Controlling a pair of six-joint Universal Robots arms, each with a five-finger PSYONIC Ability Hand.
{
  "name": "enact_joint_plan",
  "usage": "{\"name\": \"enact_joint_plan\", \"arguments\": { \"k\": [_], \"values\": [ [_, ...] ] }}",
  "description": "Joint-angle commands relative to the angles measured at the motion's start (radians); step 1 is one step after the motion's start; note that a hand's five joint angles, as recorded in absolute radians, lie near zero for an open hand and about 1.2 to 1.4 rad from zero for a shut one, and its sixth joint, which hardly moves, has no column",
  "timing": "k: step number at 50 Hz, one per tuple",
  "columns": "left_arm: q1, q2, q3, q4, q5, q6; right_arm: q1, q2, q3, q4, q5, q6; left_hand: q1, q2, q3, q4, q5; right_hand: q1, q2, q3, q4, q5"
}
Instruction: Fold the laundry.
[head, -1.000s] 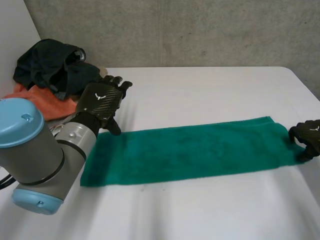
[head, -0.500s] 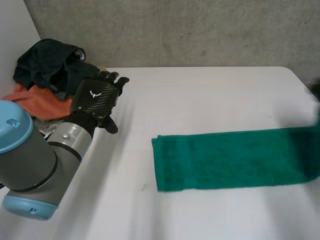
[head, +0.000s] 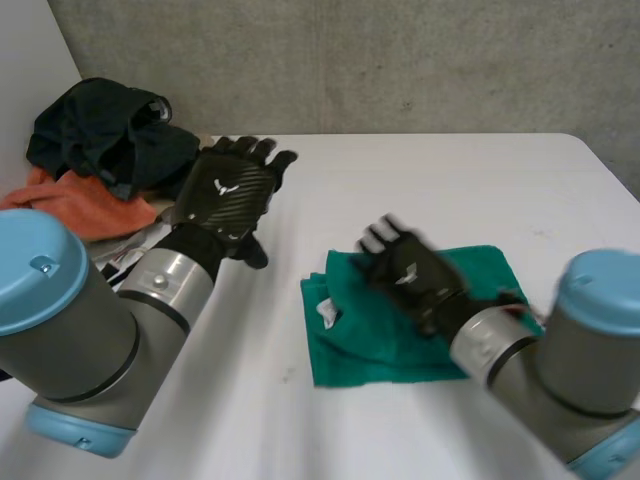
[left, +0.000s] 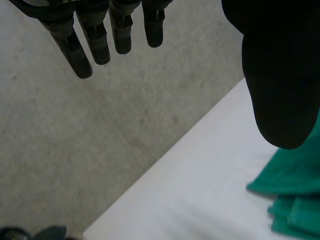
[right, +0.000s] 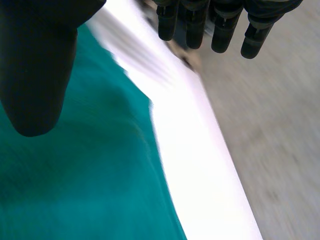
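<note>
We are holding our right hand (head: 410, 272), fingers straight and empty, over the folded green towel (head: 345, 350), likely to smooth it; our left hand (head: 228, 190) is hanging open and empty, far left.

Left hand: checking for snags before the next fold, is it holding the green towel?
No, the left hand is open with nothing in it and sits well apart from the towel.

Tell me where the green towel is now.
In the head view, the towel lies folded near the middle of the table, under the right hand; the left hand and the clothes pile are to its left.
</note>
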Motion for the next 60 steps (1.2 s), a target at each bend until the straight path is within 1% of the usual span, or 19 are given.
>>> {"name": "enact_joint_plan", "arguments": {
  "k": [1,7,8,9,10,12,15,20,24,28,32,35,36,40,43,48,52,55,60],
  "values": [
    [-0.058,-0.029,0.065,0.0,-0.005,0.002,-0.17,-0.092,0.063,0.168,0.012,0.264,-0.002,-0.022,-0.024,-0.016,-0.035,-0.049,-0.033,-0.033,-0.034,-0.045],
    [-0.092,-0.059,0.065,0.0,-0.005,0.003,-0.384,-0.065,0.141,0.205,0.035,0.054,-0.002,-0.022,-0.024,-0.016,-0.035,0.013,0.029,0.029,0.028,0.016],
    [-0.093,-0.066,0.064,0.0,-0.005,0.003,-0.404,-0.053,0.143,0.201,0.04,0.02,-0.002,-0.022,-0.024,-0.016,-0.035,0.171,0.187,0.187,0.186,0.175],
    [-0.096,-0.069,0.062,0.0,-0.005,0.003,-0.43,-0.039,0.143,0.187,0.054,-0.03,-0.002,-0.022,-0.024,-0.016,-0.035,0.571,0.587,0.587,0.586,0.574],
    [-0.099,-0.076,0.061,-0.002,-0.009,0.003,-0.444,-0.033,0.14,0.175,0.063,-0.052,-0.002,-0.022,-0.024,-0.016,-0.035,0.813,0.829,0.829,0.828,0.817],
    [-0.1,-0.076,0.059,-0.002,-0.014,0.003,-0.449,-0.031,0.135,0.147,0.083,-0.066,-0.002,-0.022,-0.024,-0.016,-0.035,1.113,1.129,1.13,1.129,1.117],
    [-0.1,-0.073,0.054,-0.003,-0.025,0.002,-0.405,-0.04,0.11,0.089,0.135,-0.065,-0.005,-0.025,-0.026,-0.019,-0.038,1.173,1.189,1.189,1.188,1.176],
    [-0.096,-0.055,0.044,-0.005,-0.026,0.002,-0.222,-0.114,0.052,0.052,0.15,0.015,-0.005,-0.025,-0.026,-0.019,-0.038,1.173,1.189,1.189,1.188,1.176],
    [-0.089,-0.02,0.038,-0.006,-0.028,0.003,-0.074,-0.181,0.035,0.005,0.083,0.11,-0.005,-0.025,-0.026,-0.019,-0.038,1.173,1.189,1.189,1.188,1.176],
    [-0.067,-0.001,0.028,-0.005,-0.028,0.002,0.063,-0.149,0.057,-0.045,-0.033,0.136,-0.005,-0.025,-0.026,-0.019,-0.038,1.173,1.189,1.189,1.188,1.176],
    [-0.06,-0.001,0.019,-0.008,-0.028,0.0,0.129,-0.029,0.072,-0.03,-0.077,0.13,-0.005,-0.025,-0.026,-0.019,-0.038,1.173,1.189,1.189,1.188,1.176],
    [-0.066,-0.006,0.016,-0.005,-0.028,-0.003,0.129,0.036,0.061,0.012,-0.075,0.135,-0.002,-0.022,-0.024,-0.016,-0.035,1.173,1.189,1.189,1.188,1.176],
    [-0.067,-0.006,0.016,-0.003,-0.028,-0.004,0.128,0.064,0.055,0.05,-0.087,0.141,-0.002,-0.022,-0.024,-0.016,-0.035,1.028,1.044,1.045,1.044,1.032],
    [-0.083,-0.02,0.039,0.0,-0.037,-0.042,0.105,0.034,0.044,0.072,-0.091,0.197,0.001,-0.02,-0.021,-0.013,-0.032,-0.049,-0.033,-0.033,-0.034,-0.045],
    [-0.106,-0.058,0.099,0.003,-0.071,-0.098,0.019,-0.045,0.029,0.063,-0.074,0.277,0.001,-0.02,-0.021,-0.013,-0.032,-0.049,-0.033,-0.033,-0.034,-0.045],
    [-0.194,-0.168,0.253,-0.023,-0.132,-0.164,-0.176,-0.146,0.018,0.067,-0.029,0.614,0.001,-0.02,-0.021,-0.013,-0.032,-0.049,-0.033,-0.033,-0.034,-0.045],
    [-0.251,-0.262,0.362,-0.11,-0.189,-0.187,-0.223,-0.168,-0.02,0.14,-0.034,0.791,0.007,-0.014,-0.015,-0.008,-0.026,-0.049,-0.033,-0.033,-0.034,-0.045],
    [-0.291,-0.329,0.433,-0.184,-0.217,-0.208,-0.239,-0.149,-0.055,0.219,-0.041,0.811,0.007,-0.014,-0.015,-0.008,-0.026,-0.049,-0.033,-0.033,-0.034,-0.045],
    [-0.328,-0.496,0.577,-0.385,-0.276,-0.292,-0.23,0.016,-0.17,0.366,-0.031,0.759,0.007,-0.014,-0.015,-0.008,-0.026,-0.049,-0.033,-0.033,-0.034,-0.045]
  ]
}}
